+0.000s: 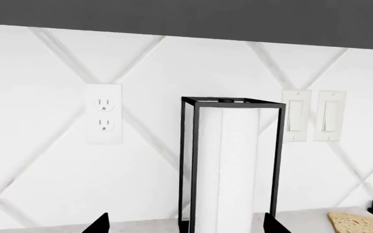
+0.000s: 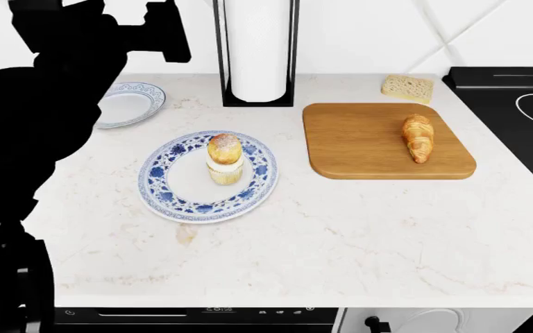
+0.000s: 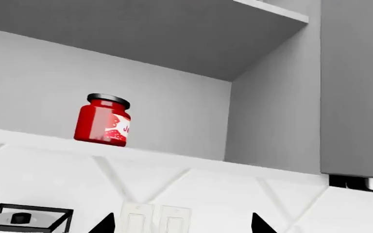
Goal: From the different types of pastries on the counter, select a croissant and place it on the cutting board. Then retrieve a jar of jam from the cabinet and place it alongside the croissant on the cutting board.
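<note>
blue patterned plate with cupcake nearest, croissant on cutting board; right gripper open below jar of jam, next reaching up.

We see a white marble counter carrying 2 blue-patterned plates, a paper towel holder, a bread slice and a wooden cutting board. Above, a cabinet shelf bears 1 red jam jar.

Paper towel holder, 2 plates
</note>
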`<state>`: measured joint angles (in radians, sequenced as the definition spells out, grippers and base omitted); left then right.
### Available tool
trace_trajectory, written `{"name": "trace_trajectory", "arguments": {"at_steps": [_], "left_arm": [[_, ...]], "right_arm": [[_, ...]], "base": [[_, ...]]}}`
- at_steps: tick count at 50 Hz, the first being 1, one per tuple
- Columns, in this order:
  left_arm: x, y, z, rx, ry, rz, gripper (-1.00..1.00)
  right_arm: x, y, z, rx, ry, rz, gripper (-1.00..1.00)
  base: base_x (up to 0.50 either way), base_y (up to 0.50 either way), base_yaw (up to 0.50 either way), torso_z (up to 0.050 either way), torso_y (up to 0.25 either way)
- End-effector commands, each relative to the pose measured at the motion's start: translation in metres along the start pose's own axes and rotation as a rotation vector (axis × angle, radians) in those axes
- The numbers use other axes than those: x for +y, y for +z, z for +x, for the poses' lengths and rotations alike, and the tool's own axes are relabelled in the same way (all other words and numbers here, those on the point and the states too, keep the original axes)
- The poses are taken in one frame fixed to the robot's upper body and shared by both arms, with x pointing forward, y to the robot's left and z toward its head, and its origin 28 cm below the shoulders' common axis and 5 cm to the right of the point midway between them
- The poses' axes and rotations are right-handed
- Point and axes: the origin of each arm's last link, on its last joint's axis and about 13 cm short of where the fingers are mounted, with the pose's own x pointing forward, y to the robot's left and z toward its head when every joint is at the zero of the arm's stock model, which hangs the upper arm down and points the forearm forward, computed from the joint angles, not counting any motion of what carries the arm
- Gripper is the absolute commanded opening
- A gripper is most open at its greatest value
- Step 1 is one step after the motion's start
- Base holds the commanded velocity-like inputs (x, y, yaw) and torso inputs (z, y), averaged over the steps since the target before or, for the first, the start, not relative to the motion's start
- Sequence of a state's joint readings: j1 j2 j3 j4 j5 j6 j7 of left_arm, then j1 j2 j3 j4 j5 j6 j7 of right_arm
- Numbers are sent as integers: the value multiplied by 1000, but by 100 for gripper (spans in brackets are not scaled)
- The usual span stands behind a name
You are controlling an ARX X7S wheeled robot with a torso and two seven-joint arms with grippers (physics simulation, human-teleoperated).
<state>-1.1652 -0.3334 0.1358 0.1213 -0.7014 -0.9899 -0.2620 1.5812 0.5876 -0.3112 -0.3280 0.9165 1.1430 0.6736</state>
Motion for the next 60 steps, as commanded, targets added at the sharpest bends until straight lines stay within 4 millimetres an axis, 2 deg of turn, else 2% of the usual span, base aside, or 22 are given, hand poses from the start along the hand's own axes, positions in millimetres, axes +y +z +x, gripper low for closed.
{"name": "trace_trajectory", "arguments": {"at_steps": [1,9,19,26,42,60], "left_arm": [[2,12,-11,-25,13,12,100],[9,14,-18,-40,78,33,100],[12,8,-25,-44,74,48,100],[13,-5,-20,-14,60,56,100],[9,-5,-19,8,35,58,100],[10,-6,-18,12,21,38,100]], "right_arm": [[1,16,11,-100,6,61,100],[9,24,34,-113,31,116,100],[34,22,68,-76,18,73,100],[34,32,77,-55,-1,77,100],[39,46,85,-40,134,239,100],[47,36,117,42,141,204,100]], "base": [[0,0,0,0,0],[0,0,0,0,0],[0,0,0,0,0],[0,0,0,0,0],[0,0,0,0,0],[0,0,0,0,0]]}}
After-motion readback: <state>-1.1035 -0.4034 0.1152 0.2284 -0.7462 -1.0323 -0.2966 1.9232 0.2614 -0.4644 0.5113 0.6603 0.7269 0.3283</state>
